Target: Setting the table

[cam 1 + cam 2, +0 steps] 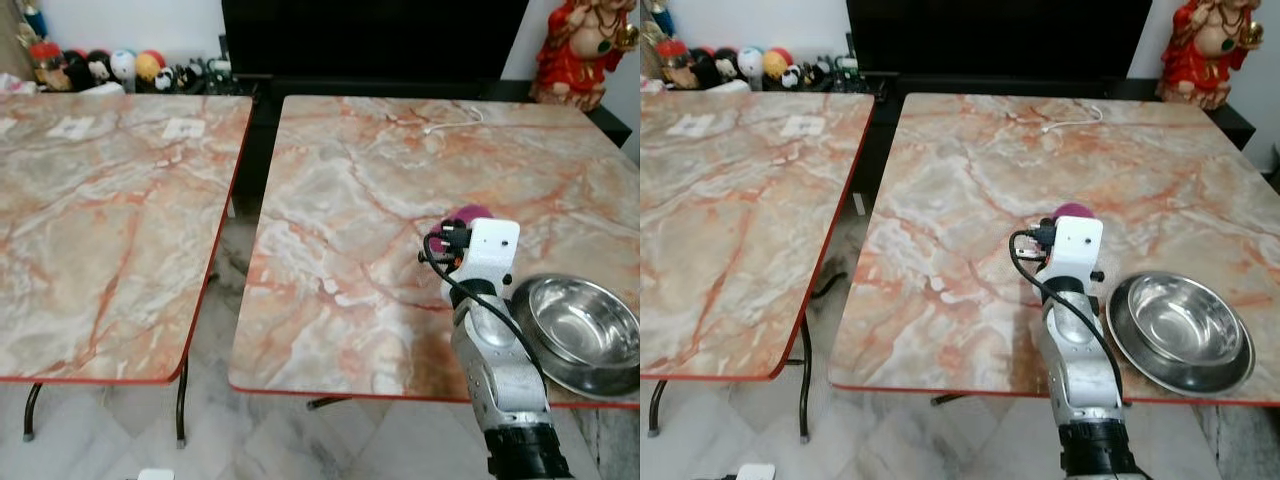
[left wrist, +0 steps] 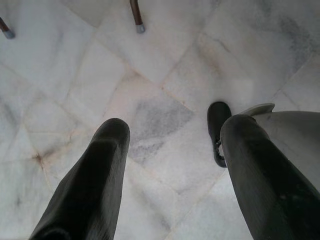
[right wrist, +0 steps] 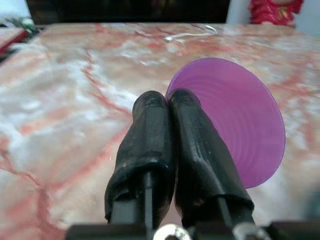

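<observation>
While my right gripper (image 3: 167, 102) pinches the rim of the purple cup (image 3: 235, 120) with its 2 fingers pressed tight together on it, I'm holding the cup over the near-right part of the marble table (image 1: 350, 200), just beside the steel bowl (image 1: 580, 330). My read: this is the placement step. To do it well I'd level the cup first, since it looks tilted up on edge in the wrist view, then lower until the base sits flat on the top, and only then release. Keep it apart from the bowl rim so the 2 don't knock. Thin plastic, likely light, so it may slide or tip if I let go early. Left gripper (image 2: 170, 165) hangs idle with fingers spread, pointing down at the pale tiled floor (image 2: 150, 80). Surface is glossy pink-veined marble pattern with a red edge; a white cable (image 1: 455, 122) lies at the far side. A 2nd matching table (image 1: 100, 200) stands to the left across a gap. Red figurine (image 1: 585, 50) at far right, small toys (image 1: 120, 68) along the back wall.
</observation>
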Robot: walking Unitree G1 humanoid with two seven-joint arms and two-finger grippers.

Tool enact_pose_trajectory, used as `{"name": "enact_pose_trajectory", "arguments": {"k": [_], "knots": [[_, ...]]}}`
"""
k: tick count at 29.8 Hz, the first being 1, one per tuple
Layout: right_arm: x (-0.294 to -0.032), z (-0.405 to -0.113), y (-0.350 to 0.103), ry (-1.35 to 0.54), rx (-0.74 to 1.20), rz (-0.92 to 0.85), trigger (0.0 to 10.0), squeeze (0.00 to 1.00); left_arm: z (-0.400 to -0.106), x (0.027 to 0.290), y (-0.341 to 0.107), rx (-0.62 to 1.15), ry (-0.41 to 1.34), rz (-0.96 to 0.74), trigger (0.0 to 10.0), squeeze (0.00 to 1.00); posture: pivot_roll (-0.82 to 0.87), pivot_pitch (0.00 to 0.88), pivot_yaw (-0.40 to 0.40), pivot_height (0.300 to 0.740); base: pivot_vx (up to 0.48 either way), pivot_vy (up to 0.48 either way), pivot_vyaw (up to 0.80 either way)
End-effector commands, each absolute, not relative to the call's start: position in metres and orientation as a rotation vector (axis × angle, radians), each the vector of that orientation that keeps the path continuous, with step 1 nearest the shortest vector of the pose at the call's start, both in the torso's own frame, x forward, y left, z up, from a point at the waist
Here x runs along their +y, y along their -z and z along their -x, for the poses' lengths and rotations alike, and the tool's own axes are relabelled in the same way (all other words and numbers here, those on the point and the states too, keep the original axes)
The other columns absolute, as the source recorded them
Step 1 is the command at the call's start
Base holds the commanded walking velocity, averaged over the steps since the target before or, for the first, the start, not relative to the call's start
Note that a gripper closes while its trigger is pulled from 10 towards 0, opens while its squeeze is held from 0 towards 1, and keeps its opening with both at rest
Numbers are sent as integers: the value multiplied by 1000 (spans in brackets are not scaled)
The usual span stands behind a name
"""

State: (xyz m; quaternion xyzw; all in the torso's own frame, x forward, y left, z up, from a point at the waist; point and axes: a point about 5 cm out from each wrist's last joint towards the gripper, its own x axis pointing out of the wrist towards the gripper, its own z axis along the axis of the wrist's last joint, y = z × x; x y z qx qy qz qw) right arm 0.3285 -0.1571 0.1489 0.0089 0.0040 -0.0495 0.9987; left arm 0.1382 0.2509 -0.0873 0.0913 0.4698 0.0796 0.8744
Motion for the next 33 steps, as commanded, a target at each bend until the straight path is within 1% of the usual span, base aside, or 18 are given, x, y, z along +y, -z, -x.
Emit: {"name": "enact_pose_trajectory", "arguments": {"k": [1,8,12,26,27,33], "knots": [[-164,-331,-160,126,-10,3,10000,0,-136,251,88,993,-163,-188,10000,0,-106,34,-3,740,0,0,0],[-170,-344,-162,133,112,81,10000,0,-138,249,88,989,-159,-184,10000,0,-107,33,-2,740,0,0,0],[-165,-353,-163,8,169,160,10000,0,-140,248,88,987,-161,-180,10000,0,-102,31,-5,740,0,0,0],[-179,-361,-162,6,239,265,10000,0,-140,247,88,987,-162,-169,10000,0,-92,26,-7,740,0,0,0],[-182,-363,-164,-4,239,295,10000,0,-141,247,88,987,-161,-169,10000,0,-90,27,-7,740,0,0,0],[-191,-364,-172,-47,242,350,10000,0,-141,248,88,985,-164,-167,10000,0,-92,26,-9,740,0,0,0]]}}
